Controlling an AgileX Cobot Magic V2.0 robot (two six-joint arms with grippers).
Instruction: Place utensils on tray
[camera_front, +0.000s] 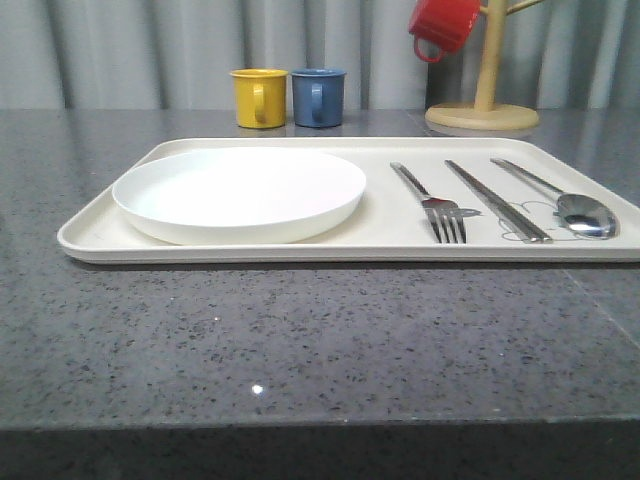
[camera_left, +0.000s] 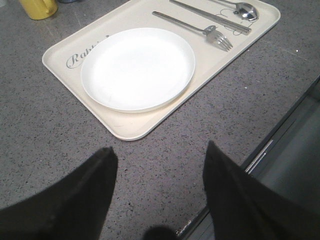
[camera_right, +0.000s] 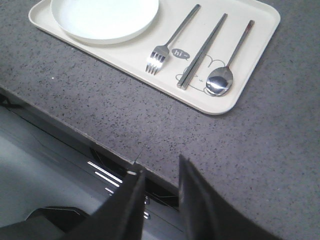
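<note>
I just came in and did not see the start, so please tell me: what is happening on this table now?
Nothing is being handled right now. The cream tray already holds the white plate, the fork, the chopsticks and the spoon, laid side by side. The left gripper is open and empty above the bare counter near the tray's corner. The right gripper is empty too, with a narrow gap, over the counter's near edge. The placing looks done.

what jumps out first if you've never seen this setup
The cream tray on the grey counter, with a big white plate on its left half. To the plate's right lie a fork, chopsticks and a spoon, side by side. Behind it stand a yellow mug and a blue mug.
</note>
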